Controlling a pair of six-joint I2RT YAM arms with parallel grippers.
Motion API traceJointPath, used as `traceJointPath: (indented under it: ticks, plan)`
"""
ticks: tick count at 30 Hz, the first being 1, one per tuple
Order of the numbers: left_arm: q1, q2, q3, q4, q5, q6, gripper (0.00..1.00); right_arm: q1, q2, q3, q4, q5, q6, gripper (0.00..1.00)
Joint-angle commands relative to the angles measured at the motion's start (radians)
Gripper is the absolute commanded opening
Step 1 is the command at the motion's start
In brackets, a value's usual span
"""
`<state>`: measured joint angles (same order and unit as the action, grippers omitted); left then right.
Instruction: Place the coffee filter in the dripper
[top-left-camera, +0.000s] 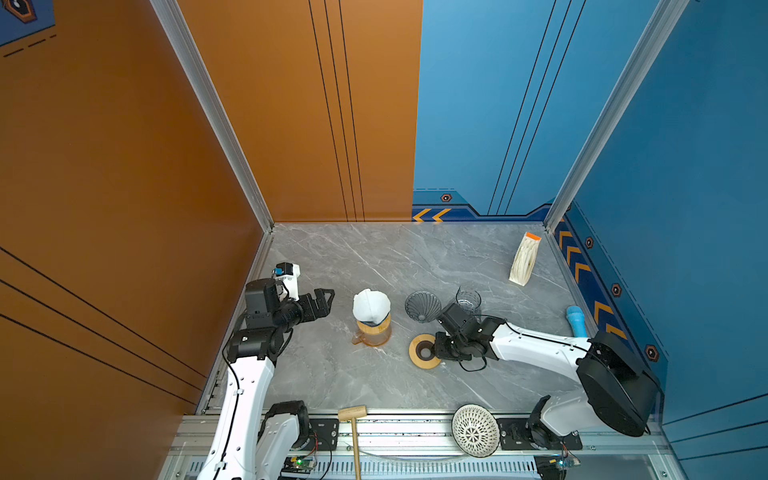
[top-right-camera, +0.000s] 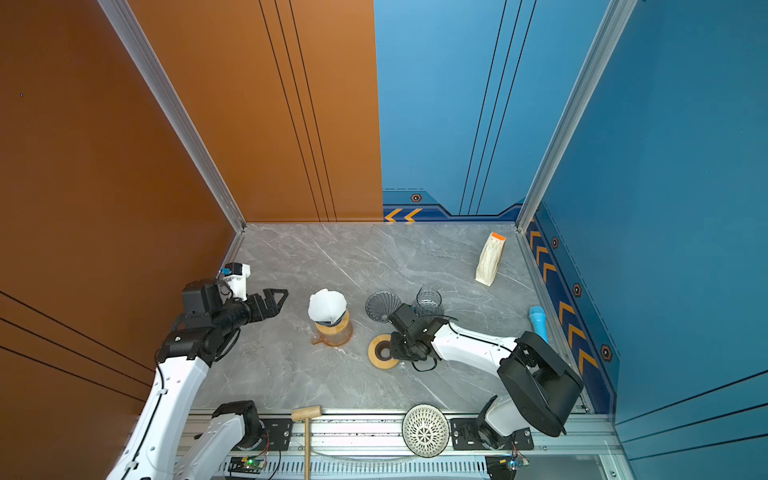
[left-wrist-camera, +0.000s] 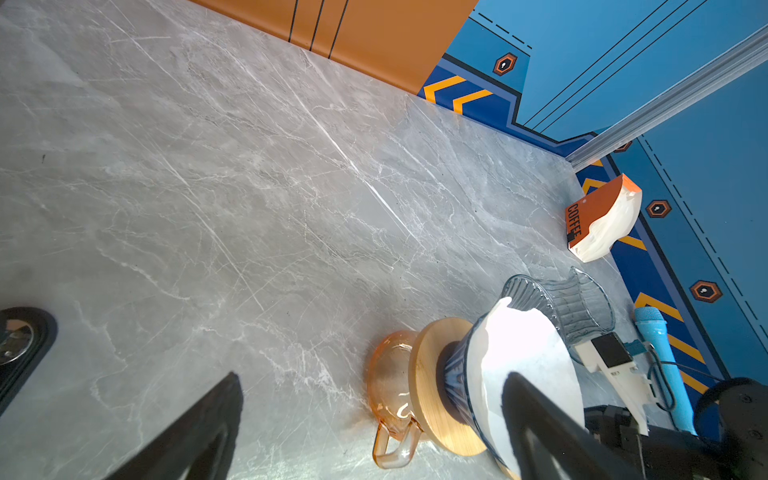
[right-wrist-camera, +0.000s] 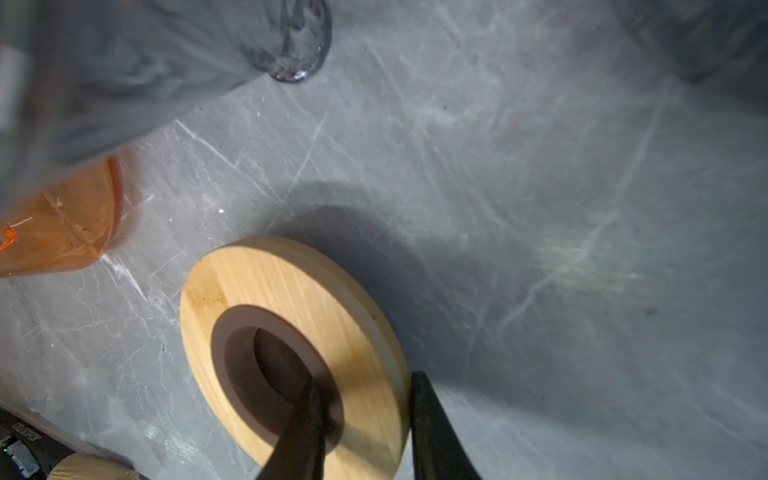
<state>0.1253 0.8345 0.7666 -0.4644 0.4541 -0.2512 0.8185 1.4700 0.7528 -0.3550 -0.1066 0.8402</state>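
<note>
The grey marble tabletop (top-left-camera: 332, 257) carries an amber carafe (top-left-camera: 374, 337); wooden ring (top-left-camera: 415, 362); ribbed glass cone (top-left-camera: 422, 305); tumbler (top-left-camera: 468, 298); coffee bag (top-left-camera: 524, 259); blue microphone (top-left-camera: 577, 321).

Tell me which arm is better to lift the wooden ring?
Right: the right gripper straddles the wooden ring, one finger in its hole. The left gripper hangs open beside the filter, farther away.

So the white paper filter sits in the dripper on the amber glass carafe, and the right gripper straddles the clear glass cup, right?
No: the right wrist view shows the right gripper straddling the round wooden ring instead; the filter part is right.
</note>
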Motion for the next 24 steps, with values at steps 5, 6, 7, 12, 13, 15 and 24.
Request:
traceJointPath:
  ticks: [5,6,7,12,13,15,24]
  plan:
    - [0.01,-0.02,0.027,-0.019,0.033,0.003,0.98,0.033,-0.032,0.032,-0.058,0.039,-0.043,0.19]
    - [0.01,-0.021,0.032,-0.019,0.033,0.003,0.98,0.034,-0.042,0.031,-0.059,0.043,-0.044,0.18]
    - [0.01,-0.022,0.037,-0.018,0.033,0.004,0.98,0.038,-0.051,0.03,-0.061,0.046,-0.044,0.18]
    - [0.01,-0.014,0.061,-0.018,0.041,0.0,0.98,0.052,-0.114,0.017,-0.069,0.076,-0.046,0.17]
    - [0.009,-0.014,0.063,-0.017,0.044,-0.002,0.98,0.051,-0.128,0.017,-0.07,0.08,-0.047,0.17]
    - [0.005,-0.014,0.069,-0.016,0.048,-0.004,0.98,0.052,-0.159,0.011,-0.074,0.086,-0.055,0.17]
    - [-0.025,-0.015,0.12,0.023,0.081,-0.064,0.98,0.022,-0.316,0.029,-0.124,0.129,-0.107,0.17]
